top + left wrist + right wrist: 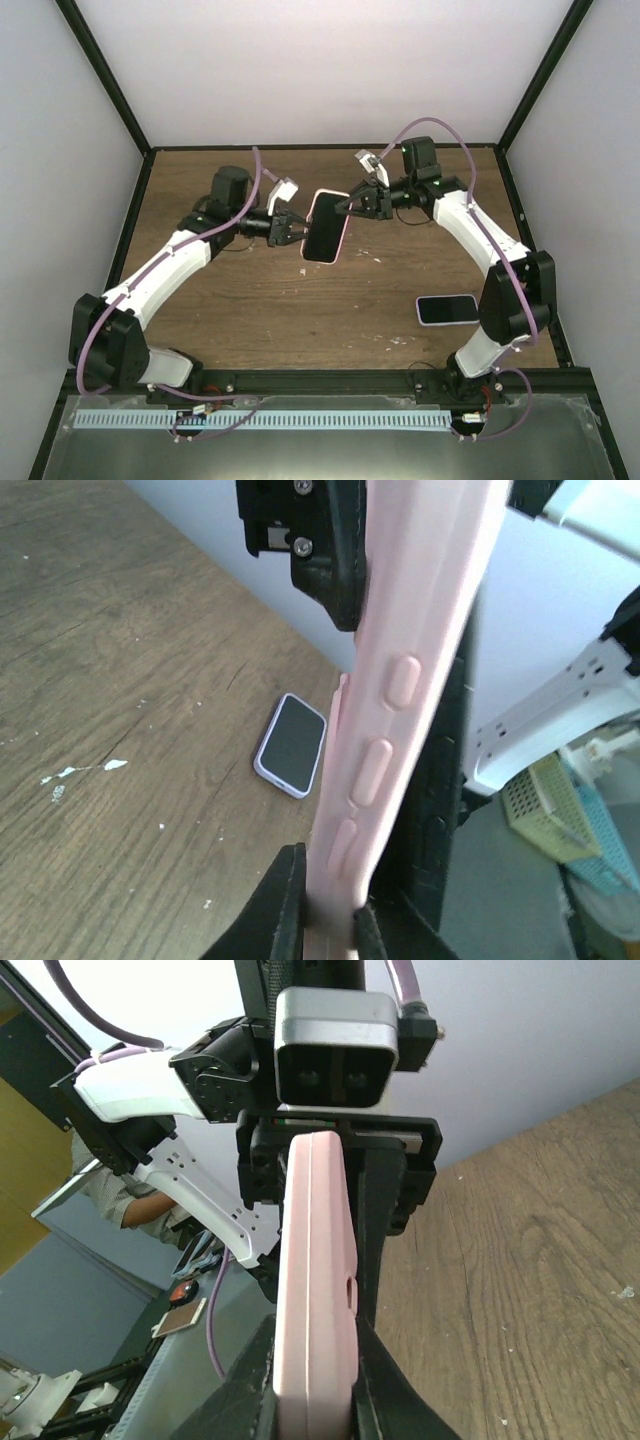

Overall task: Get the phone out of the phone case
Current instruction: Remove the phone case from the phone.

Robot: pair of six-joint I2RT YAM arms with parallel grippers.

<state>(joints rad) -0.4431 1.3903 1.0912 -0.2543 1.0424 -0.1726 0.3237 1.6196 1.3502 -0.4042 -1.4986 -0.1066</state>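
**Item:** black-screened slab phone (323,232) in a pale pink soft-sided phone case (420,600), one unit

**Location:** held in the air over the brown wooden counter (250,320), between my two arms, touching nothing else

**Holders:** my left end effector (293,232) is pinched onto the case's left long edge, towards its near end. My right end effector (352,206) is pinched onto the right long edge, towards the far end.

**Status:** early, by my reckoning. The lift and the two-sided grip are done. From above, the screen sits framed by pink rim all round, so the extraction itself is left. (The wrist views show a dark strip beside the pink wall; whether that is the phone starting out, I cannot tell.)

**Orientation:** the screen faces up toward the overhead camera. The long axis runs far to near, with the far end leaning slightly right. The side with three raised button covers faces my left wrist.

**Also present:** a second dark-screened phone with a pale lilac rim (447,309), flat on the counter near my right arm's base, well apart
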